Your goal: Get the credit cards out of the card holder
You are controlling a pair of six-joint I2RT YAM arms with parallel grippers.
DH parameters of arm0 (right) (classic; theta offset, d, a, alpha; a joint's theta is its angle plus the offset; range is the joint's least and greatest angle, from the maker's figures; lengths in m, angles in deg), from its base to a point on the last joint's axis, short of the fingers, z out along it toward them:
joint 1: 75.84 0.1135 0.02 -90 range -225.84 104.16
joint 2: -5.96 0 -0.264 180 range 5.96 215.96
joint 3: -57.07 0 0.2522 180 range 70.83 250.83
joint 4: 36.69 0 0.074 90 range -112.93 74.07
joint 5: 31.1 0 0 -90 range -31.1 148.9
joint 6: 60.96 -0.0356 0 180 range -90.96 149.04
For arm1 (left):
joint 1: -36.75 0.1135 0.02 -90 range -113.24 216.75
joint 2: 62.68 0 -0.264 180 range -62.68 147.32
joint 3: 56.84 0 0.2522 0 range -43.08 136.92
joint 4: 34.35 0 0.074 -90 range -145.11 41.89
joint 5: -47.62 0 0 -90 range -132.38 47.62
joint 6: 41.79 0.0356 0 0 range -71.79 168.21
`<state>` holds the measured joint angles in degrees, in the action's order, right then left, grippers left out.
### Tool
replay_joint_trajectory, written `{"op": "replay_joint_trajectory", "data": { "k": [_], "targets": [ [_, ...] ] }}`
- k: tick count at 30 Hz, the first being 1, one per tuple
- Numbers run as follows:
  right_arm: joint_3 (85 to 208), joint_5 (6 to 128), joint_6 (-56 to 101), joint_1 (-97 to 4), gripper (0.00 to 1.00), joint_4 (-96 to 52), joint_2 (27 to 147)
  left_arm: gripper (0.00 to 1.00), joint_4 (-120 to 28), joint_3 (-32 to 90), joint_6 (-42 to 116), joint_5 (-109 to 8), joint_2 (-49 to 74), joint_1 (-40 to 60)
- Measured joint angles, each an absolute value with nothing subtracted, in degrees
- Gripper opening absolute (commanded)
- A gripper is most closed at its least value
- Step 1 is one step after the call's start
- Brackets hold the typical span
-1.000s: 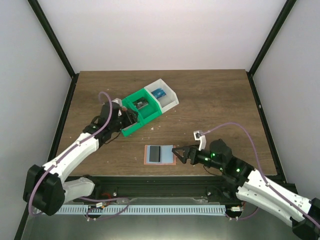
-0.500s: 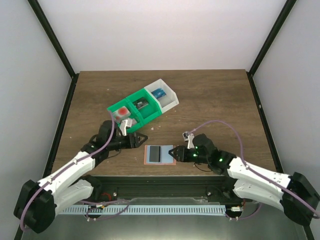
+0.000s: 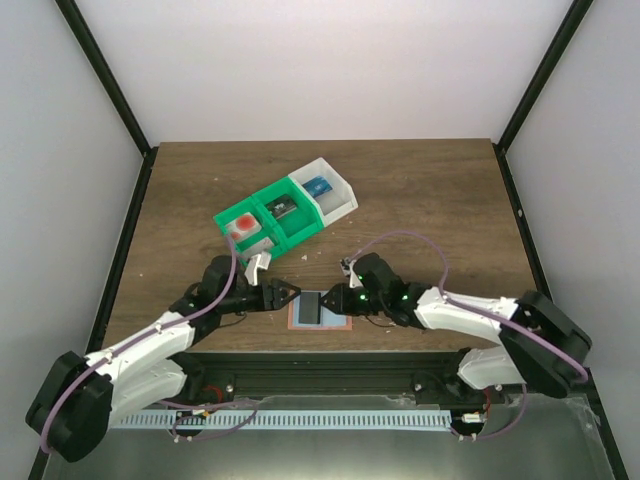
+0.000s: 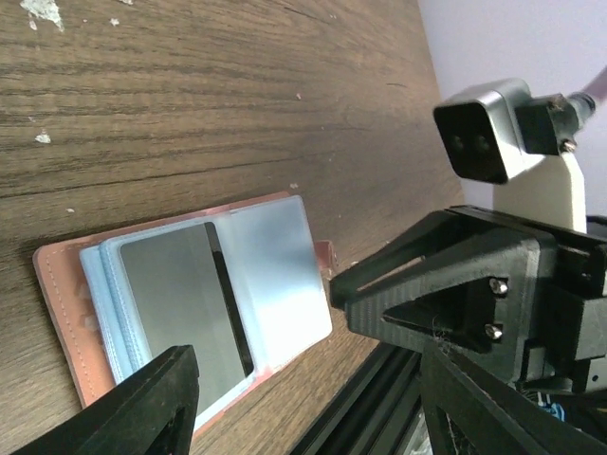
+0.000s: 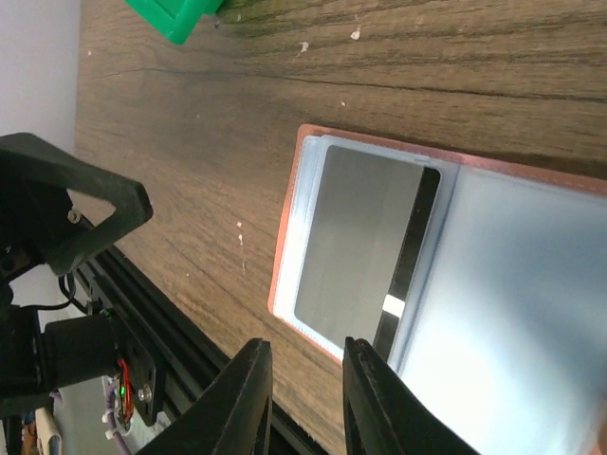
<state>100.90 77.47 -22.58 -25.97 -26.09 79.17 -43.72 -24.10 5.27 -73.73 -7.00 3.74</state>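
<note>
So, the card holder (image 3: pixel 328 318) lies open flat at the table's (image 3: pixel 420 200) near edge, credit cards (image 4: pixel 180 303) tucked inside; left gripper (image 3: pixel 289 293) gapes wide just beside it; right gripper (image 3: pixel 339 299) is nearly pinched over its middle; can't tell if it's gripping.

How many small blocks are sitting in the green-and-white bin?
4: a red block in the left-end compartment, a whitish one in front of it, a black one in the middle, a blue one in the white end.

The right wrist view's edge cuts off part of the card holder (image 5: pixel 287 213)
</note>
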Motion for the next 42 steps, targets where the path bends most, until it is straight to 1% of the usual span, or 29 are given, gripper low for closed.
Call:
{"op": "replay_joint_trajectory", "data": {
  "k": [4,11,15,18,21,24,26,42],
  "targets": [
    [103.63,78.24,-22.47,-25.97,0.2,-26.96,84.61,0.54,-41.06,-25.56,4.09,-74.61,-6.17,3.74],
    [104.68,79.11,-22.23,-25.97,0.18,-28.67,90.45,0.48,-38.46,-27.2,3.02,-75.04,-3.22,3.74],
    [104.66,79.11,-22.16,-25.97,0.17,-29.83,92.98,0.41,-36.12,-27.64,2.3,-75.17,-0.51,3.74],
    [104.59,79.2,-22.01,-25.97,0.17,-30.81,94.71,0.26,-34.52,-28.27,1.77,-75.52,1.56,3.74],
    [104.46,79.39,-21.79,-25.97,0.16,-31.55,96.17,0.14,-33.17,-28.45,1.68,-75.92,3.44,3.7],
    [103.91,79.46,-21.75,-25.97,0.16,-32.45,96.7,0.04,-31.86,-28.47,1.77,-76.2,5.19,3.7],
    [103.37,79.46,-21.75,-25.97,0.16,-33.23,96.7,0.0,-30.85,-28.47,1.99,-76.42,6.31,3.65],
    [100.88,79.59,-21.96,-25.99,0.16,-38.24,96.7,0.0,-25.78,-28.54,3.54,-77.01,16.69,2.58]
  ]
}}
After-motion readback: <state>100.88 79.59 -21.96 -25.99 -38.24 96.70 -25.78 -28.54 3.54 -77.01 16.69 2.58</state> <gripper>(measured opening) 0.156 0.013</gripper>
